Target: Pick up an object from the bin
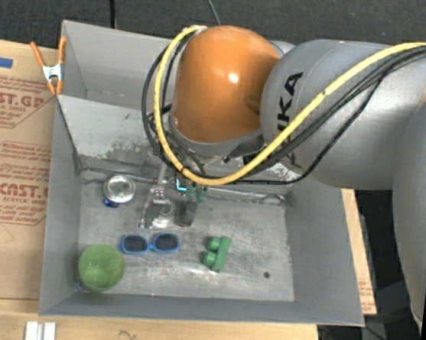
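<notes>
Nearest the camera, at about 8 o'clock on the floor of the grey metal bin [281,243], lies a green bowl [101,267], close to the near-left corner and well apart from the arm. Beyond it, near the middle of the floor, a small pair of blue plastic sunglasses [148,243] lies flat with both dark lenses facing up. At 3 o'clock from the sunglasses, near but not touching, a green plastic block [217,253] with short pegs rests on the floor.

The gripper [170,211] is down low in the bin, at 12 o'clock from the blue sunglasses and just beside them. It is released: its two fingers [158,211] stand apart with bare scuffed floor between them and nothing grasped. The sunglasses are the thing closest to it. The green block sits at 4 o'clock from the gripper, near it, and the bowl at 7 o'clock, much farther off.

At 10 o'clock from the gripper, a silver drink can with a blue side [119,189] lies near the far-left part of the floor, its shiny end turned up toward the camera and clear of the gripper.

Farthest back, the arm's rounded orange cover [222,82] hangs over the far wall, looped with black and yellow cables [310,131], and the grey arm [357,121] runs off toward 2 o'clock.
</notes>
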Tool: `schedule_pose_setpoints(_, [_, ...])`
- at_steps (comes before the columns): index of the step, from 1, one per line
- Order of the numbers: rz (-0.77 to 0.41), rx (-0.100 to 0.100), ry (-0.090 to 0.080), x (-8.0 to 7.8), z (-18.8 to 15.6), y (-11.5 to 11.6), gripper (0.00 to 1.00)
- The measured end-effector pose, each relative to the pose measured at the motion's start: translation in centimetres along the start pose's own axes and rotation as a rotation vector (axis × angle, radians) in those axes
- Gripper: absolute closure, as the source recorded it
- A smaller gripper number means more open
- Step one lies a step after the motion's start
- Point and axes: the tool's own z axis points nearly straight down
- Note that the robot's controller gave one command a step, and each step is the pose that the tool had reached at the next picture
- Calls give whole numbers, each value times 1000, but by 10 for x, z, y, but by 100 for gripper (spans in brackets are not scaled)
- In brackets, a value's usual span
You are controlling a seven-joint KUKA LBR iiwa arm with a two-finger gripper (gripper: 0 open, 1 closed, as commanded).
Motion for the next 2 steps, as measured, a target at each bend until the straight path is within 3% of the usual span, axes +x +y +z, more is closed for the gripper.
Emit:
schedule_pose_setpoints(1, [-108,1,1,11,108,-96,0])
schedule_pose_setpoints(2, [122,-3,-10,36,170,-106,0])
